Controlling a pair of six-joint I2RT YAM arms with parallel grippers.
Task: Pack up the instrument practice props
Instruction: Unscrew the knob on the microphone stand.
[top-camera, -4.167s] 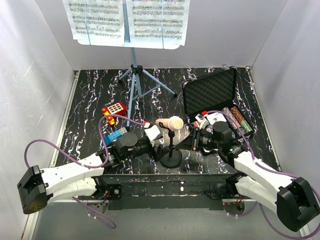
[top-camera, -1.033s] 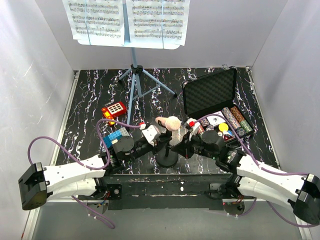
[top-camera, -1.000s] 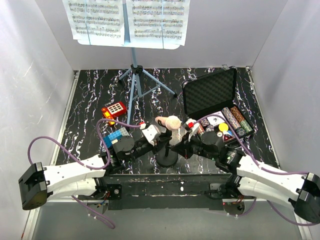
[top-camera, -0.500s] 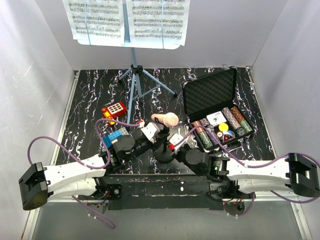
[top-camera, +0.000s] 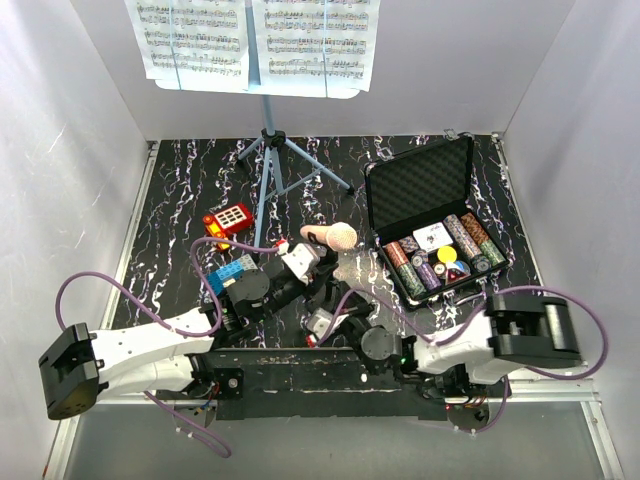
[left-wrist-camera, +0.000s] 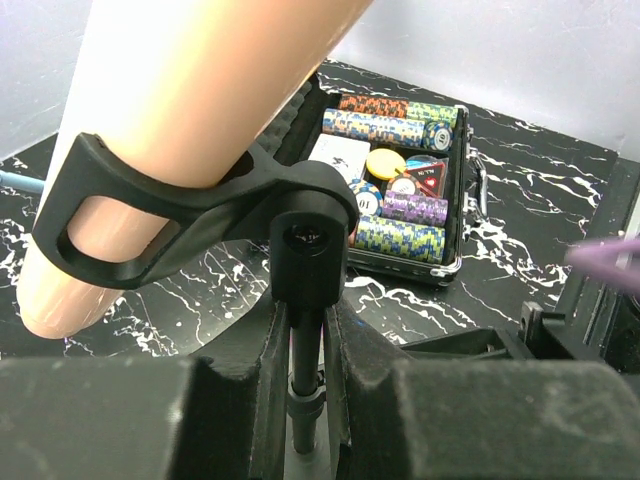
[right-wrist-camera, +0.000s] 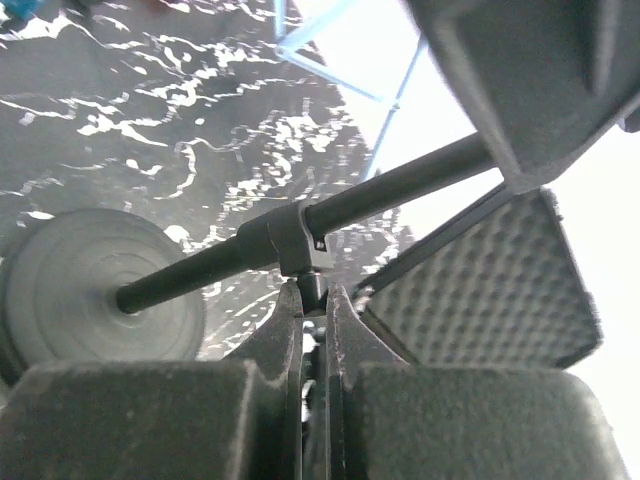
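Left of the case (top-camera: 420, 185), the mic-stand pole (left-wrist-camera: 305, 375) is pinched by left fingers (left-wrist-camera: 235, 400) and, lower down, by right fingers (right-wrist-camera: 440, 420).

Plain white walls (top-camera: 70, 180), black white-veined tabletop (top-camera: 190, 185), bright even light

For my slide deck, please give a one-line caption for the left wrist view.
Left gripper clamps the microphone stand; the pale microphone sits in its clip, poker chip case behind.

Smooth glossy microphone (left-wrist-camera: 190, 90) handle; dimpled foam case lid (right-wrist-camera: 490, 290).
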